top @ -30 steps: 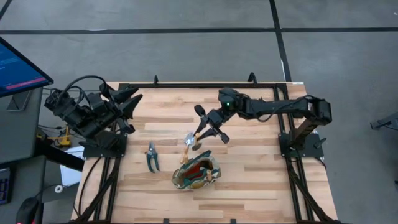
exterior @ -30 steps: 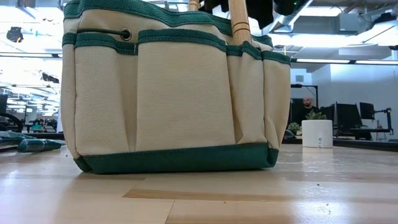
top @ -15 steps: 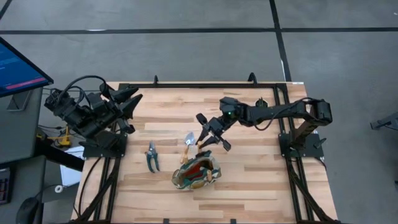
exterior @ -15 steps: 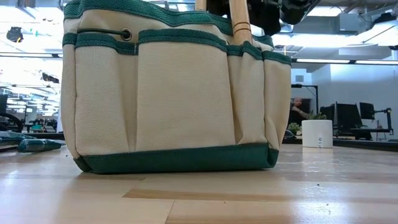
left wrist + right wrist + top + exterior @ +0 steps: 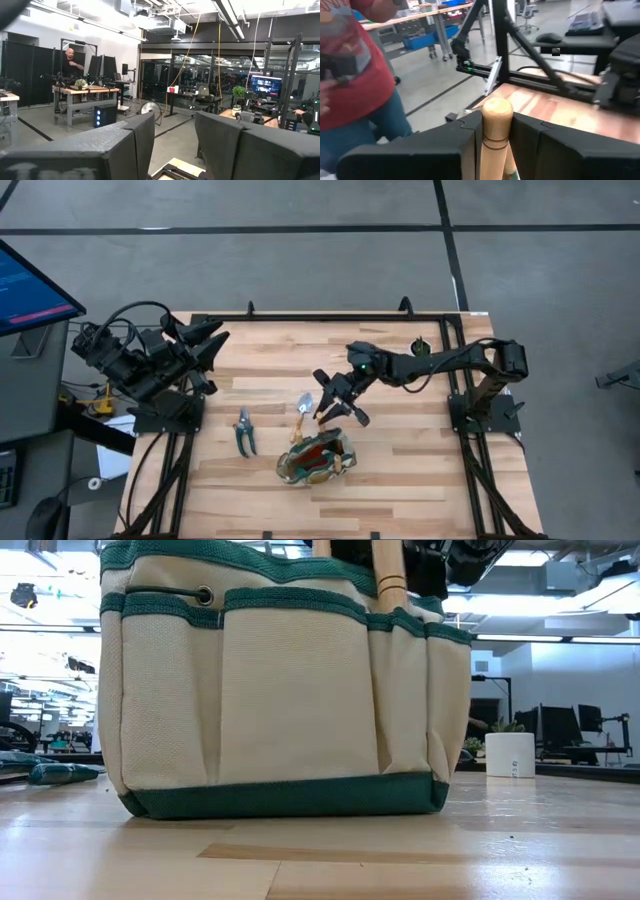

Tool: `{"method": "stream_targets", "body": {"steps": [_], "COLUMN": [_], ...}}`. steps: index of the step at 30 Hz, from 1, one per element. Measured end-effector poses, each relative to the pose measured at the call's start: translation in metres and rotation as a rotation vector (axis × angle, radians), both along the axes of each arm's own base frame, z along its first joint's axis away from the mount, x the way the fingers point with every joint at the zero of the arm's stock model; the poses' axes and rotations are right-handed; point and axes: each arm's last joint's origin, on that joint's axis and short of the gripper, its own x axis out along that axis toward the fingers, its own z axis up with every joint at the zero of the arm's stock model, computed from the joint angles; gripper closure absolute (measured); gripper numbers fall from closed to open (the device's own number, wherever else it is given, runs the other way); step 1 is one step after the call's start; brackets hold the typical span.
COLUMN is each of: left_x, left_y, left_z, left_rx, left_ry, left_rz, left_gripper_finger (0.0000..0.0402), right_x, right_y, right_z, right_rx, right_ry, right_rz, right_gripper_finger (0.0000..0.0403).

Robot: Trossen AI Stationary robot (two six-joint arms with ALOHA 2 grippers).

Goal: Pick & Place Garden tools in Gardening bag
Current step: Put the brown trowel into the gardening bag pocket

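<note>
While the left gripper (image 5: 212,345) is waiting folded at the table's (image 5: 400,470) far left corner, well apart from the gardening bag (image 5: 316,459), you are seeing its two fingers (image 5: 125,147) standing apart with nothing between them. Your right gripper (image 5: 338,402) is hanging just beyond the bag's far rim, and its fingers (image 5: 445,140) are clamping the light wooden handle (image 5: 495,131) of a garden tool. This handle is standing upright above the bag (image 5: 285,690). A silver trowel (image 5: 302,412) is lying at the bag's far side. The pruning shears (image 5: 243,431) are lying flat on the table, left of the bag. A white pot (image 5: 510,753) is standing beyond the bag.
</note>
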Motion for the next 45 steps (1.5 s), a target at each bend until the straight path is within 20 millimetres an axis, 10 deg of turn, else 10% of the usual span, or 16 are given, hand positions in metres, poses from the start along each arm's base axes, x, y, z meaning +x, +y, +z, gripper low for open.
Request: {"method": "stream_targets", "body": {"steps": [45], "left_x": [0.000], "left_y": [0.000], "left_z": [0.000], "left_rx": [0.012], "left_ry": [0.010], "left_rz": [0.003], "left_gripper_finger": [0.0271], "right_x": [0.015], "right_y": [0.027], "right_z": [-0.038], "right_rx": [-0.067], "right_ry": [0.074], "right_rz": [-0.019], "right_gripper_finger": [0.0343]}}
